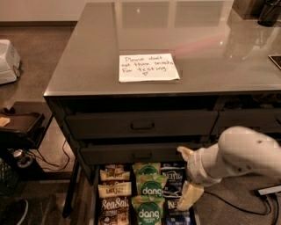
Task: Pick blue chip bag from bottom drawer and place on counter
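Note:
The bottom drawer (93, 197) stands pulled open at the bottom of the view, packed with snack bags. Two blue chip bags lie in its right column, one at the rear (172, 175) and one at the front (174, 212). Green "dang" bags (151, 189) fill the middle column and brown "SeaSalt" bags (114, 206) the left. My gripper (187, 175) is open on a white arm coming in from the right. It hovers over the right edge of the blue bags, one finger high and one low, holding nothing. The counter (197, 35) above bears a white note (148, 67).
Two shut grey drawers with pull handles (142, 125) (141, 155) sit above the open one. A white appliance (6, 61) and a black stand (22, 125) with cables are on the floor at left. A dark object (270, 12) stands at the counter's back right.

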Action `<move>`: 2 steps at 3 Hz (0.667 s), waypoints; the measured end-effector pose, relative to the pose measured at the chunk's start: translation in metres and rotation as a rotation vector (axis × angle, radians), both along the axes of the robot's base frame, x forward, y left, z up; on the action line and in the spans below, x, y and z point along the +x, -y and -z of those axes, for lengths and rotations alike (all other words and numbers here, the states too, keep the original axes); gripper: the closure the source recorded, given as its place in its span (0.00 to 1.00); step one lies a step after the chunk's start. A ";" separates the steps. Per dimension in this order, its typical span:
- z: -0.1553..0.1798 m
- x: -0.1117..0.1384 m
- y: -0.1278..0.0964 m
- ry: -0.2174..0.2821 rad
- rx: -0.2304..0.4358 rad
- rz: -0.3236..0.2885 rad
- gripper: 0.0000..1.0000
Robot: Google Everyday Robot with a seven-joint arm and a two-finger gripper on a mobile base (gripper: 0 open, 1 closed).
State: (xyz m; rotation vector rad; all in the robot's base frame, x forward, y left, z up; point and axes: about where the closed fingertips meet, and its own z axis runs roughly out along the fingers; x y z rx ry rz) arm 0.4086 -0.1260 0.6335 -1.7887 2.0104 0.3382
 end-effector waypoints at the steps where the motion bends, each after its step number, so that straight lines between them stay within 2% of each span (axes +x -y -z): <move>1: 0.087 -0.004 0.026 0.016 -0.051 -0.022 0.00; 2: 0.159 -0.007 0.041 0.009 -0.056 -0.035 0.00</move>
